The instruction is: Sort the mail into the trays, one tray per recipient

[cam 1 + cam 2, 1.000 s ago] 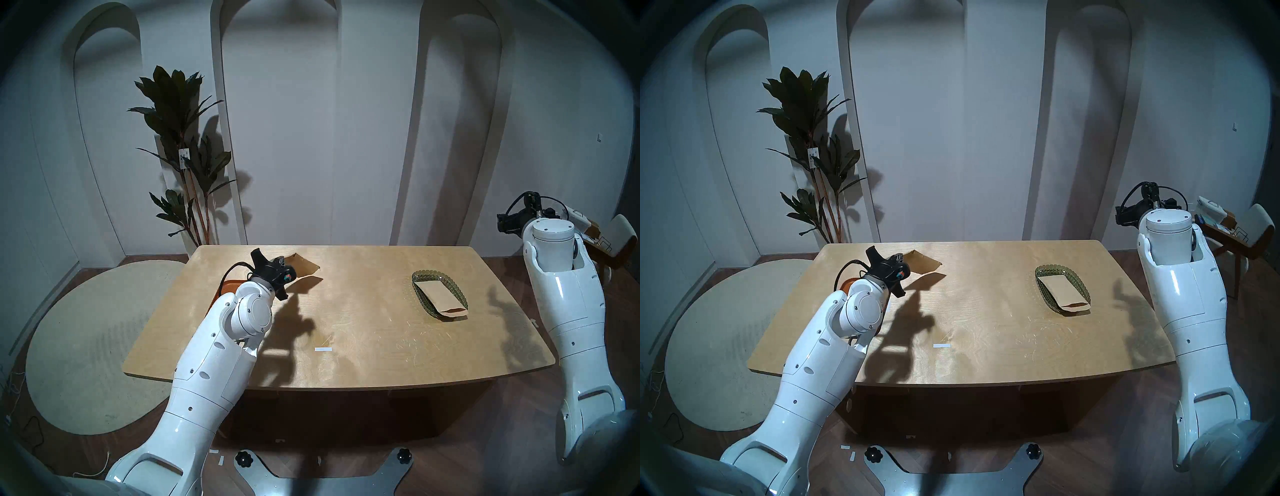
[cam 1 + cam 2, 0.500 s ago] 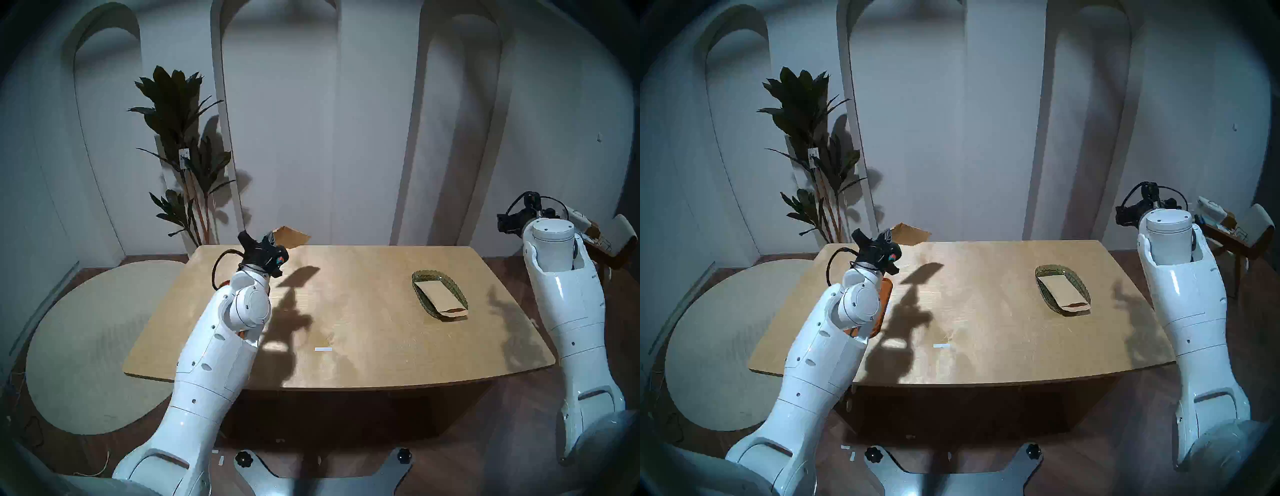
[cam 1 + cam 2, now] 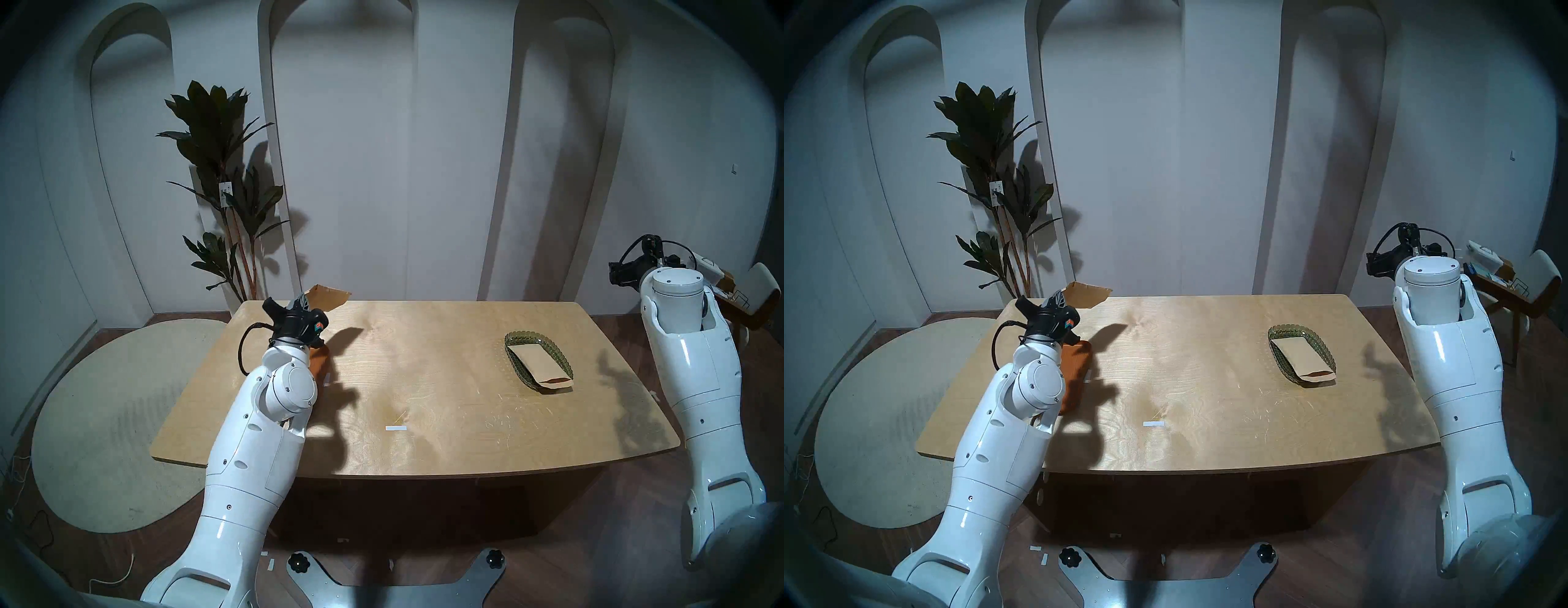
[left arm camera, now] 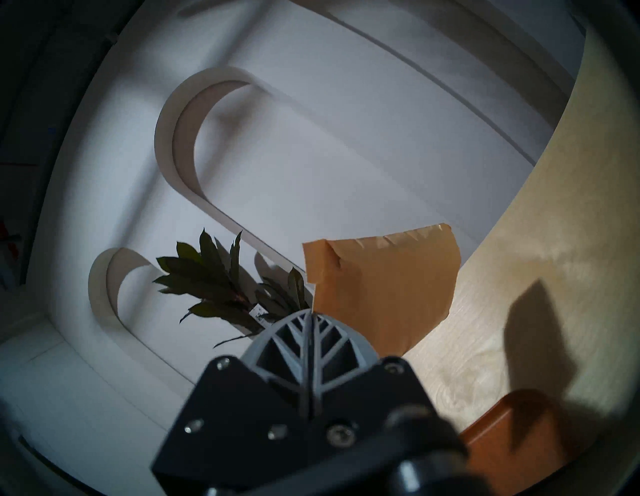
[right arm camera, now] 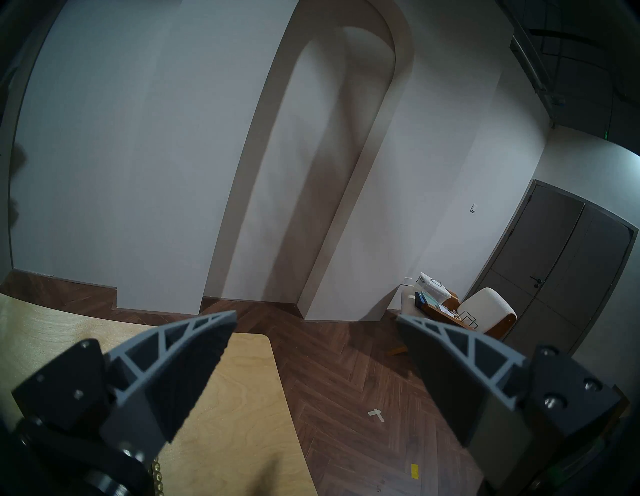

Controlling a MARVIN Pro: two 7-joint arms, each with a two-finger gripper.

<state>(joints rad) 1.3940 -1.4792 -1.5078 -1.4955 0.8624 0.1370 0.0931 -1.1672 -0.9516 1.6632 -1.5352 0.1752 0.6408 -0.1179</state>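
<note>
Tan envelope (image 4: pixel 381 287) in left tool (image 4: pixel 309 317)

The light plywood table (image 3: pixel 424 382) carries an oval green glass dish (image 3: pixel 562 358) toward its right side, an orange-brown tray (image 3: pixel 1076 373) near its left edge, partly hidden by the arm, and a small white tape strip (image 3: pixel 396 428) toward the front middle.

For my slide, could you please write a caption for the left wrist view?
Left gripper shut on a tan envelope, held above the table near the orange-brown tray.
</note>
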